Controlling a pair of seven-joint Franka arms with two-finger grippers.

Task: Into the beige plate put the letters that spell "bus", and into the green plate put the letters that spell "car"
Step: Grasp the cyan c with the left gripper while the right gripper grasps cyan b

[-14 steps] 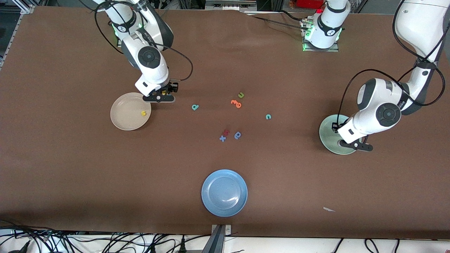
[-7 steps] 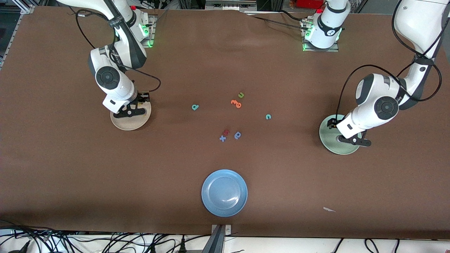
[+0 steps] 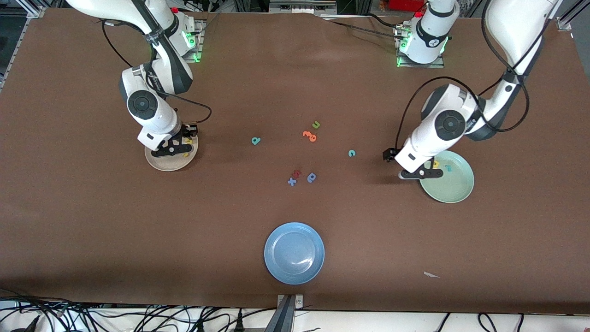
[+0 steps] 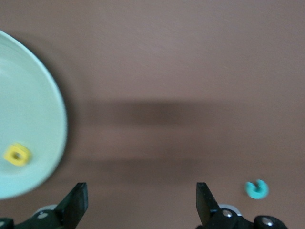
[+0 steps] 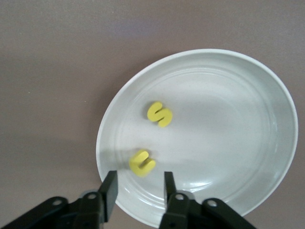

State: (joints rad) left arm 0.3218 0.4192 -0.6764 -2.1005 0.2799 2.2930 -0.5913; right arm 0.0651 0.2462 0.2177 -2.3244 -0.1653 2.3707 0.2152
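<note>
the teal c (image 3: 351, 153) lies flat on the tabletop (image 3: 295, 69), between the orange letters and the green plate (image 3: 454, 190); the teal b (image 3: 256, 140) lies nearer the beige plate (image 3: 159, 162). i judge these foam letters feather-light, soft and thin, so i would pinch each across its outer edges, low against the tabletop. my left claw (image 4: 142, 202) hangs spread wide and empty over the tabletop beside the green plate, which holds a yellow a (image 4: 17, 154). my right claw (image 5: 137, 188), parted and empty, hovers over the beige plate's rim, above the yellow u (image 5: 142, 163) and yellow s (image 5: 159, 114).
</note>
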